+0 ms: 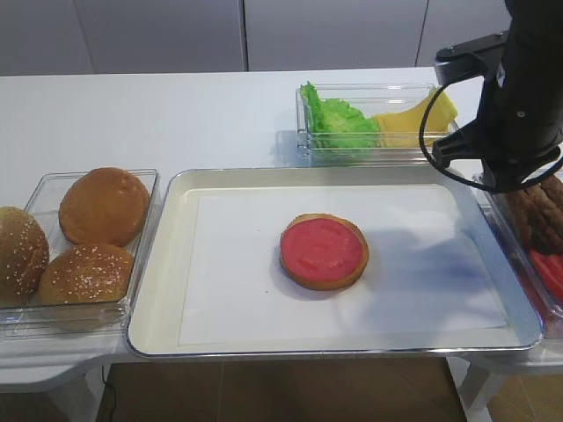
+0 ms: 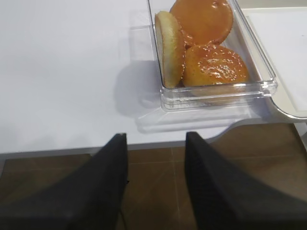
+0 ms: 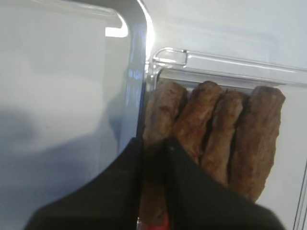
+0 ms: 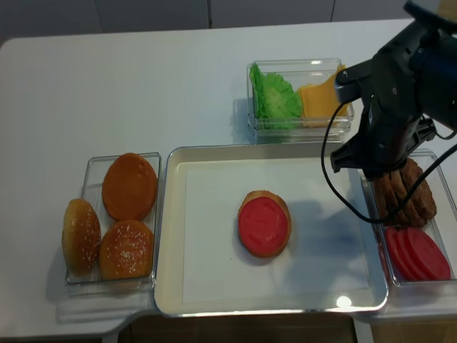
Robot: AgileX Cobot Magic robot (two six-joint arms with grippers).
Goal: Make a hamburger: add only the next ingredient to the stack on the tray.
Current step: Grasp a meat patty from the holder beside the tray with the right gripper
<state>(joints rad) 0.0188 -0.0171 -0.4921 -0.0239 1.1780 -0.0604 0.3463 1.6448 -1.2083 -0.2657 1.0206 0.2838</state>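
At left, 3 buns (image 4: pixel 114 225) in a clear tub (image 4: pixel 91 166). Mid-frame, tray (image 4: pixel 175 214) bearing red-slice-topped bun base (image 4: pixel 264 224). At right, right gripper (image 3: pixel 152 160) pinching leftmost of 4 upright patties (image 3: pixel 160 112). Left gripper (image 2: pixel 156 143) spread, empty, over table edge.

The work surface is a white table (image 1: pixel 132 114) with a smooth matte top; its near edge has a cut-out, rounded at the corners. Behind the far edge stands a pale wall of flat panels (image 1: pixel 334 33) — vertical seams divide it into sections. Below the near edge the floor (image 1: pixel 290 391) shows brown tiles with thin grout lines, also visible in the left wrist view. Lighting is even and overhead — soft shadows fall on the tabletop.
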